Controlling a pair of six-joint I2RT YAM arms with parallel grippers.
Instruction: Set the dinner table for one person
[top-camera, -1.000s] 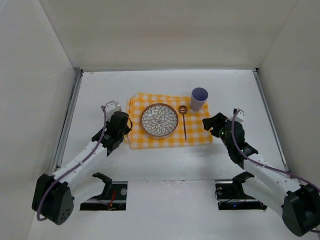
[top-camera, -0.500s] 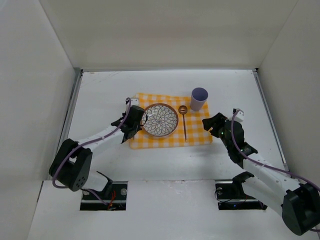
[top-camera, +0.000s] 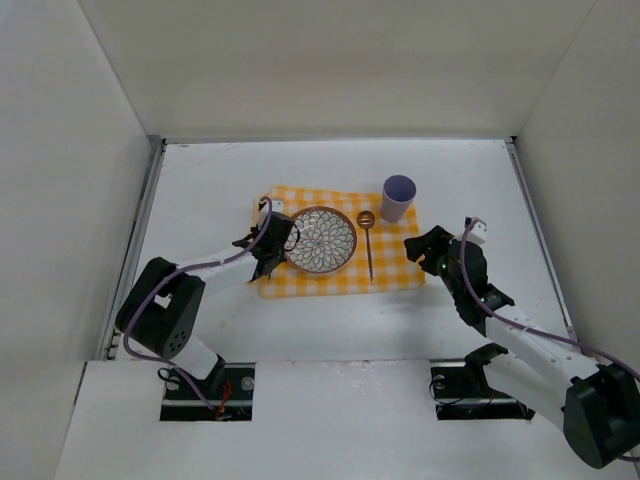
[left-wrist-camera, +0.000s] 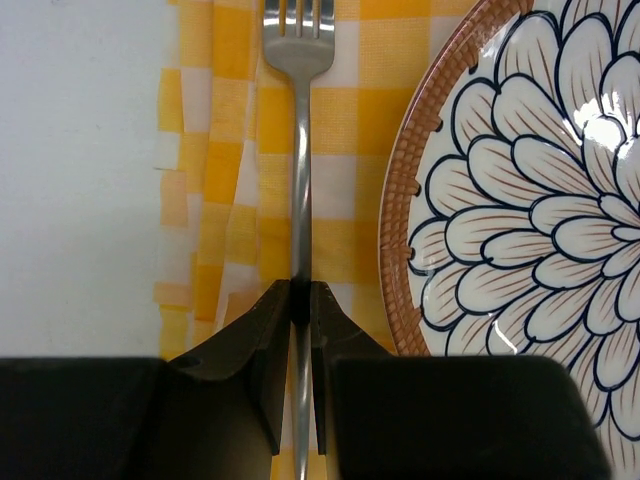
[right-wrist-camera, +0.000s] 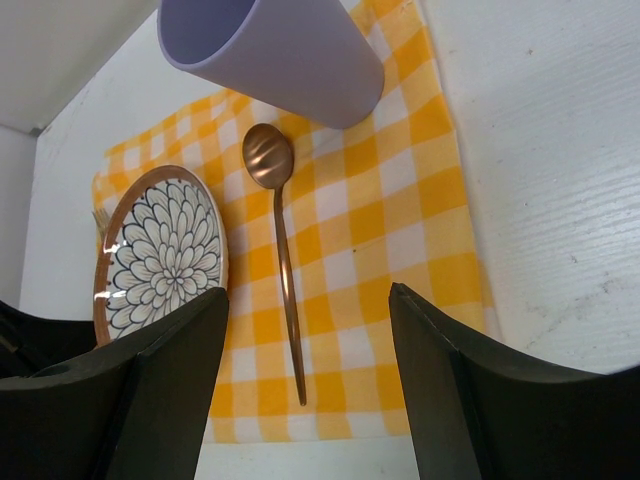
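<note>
On the white dinner table (top-camera: 200, 180) lies a yellow-and-white checked cloth (top-camera: 395, 272). On it are a flower-patterned plate (top-camera: 318, 240), a copper spoon (top-camera: 368, 247) to its right and a lilac cup (top-camera: 398, 198) at the far right corner. My left gripper (top-camera: 270, 245) is shut on a silver fork (left-wrist-camera: 300, 150), held low over the cloth's left strip, just left of the plate (left-wrist-camera: 520, 190). My right gripper (top-camera: 425, 248) is open and empty, off the cloth's right edge; the spoon (right-wrist-camera: 280, 250) and cup (right-wrist-camera: 270, 50) lie ahead of it.
White walls enclose the table on three sides. Metal rails (top-camera: 135, 240) run along its left and right edges. The arm bases sit at the near edge.
My left gripper has moved right from beside the cloth onto its left strip, carrying the fork next to the plate. The right arm has not moved.
</note>
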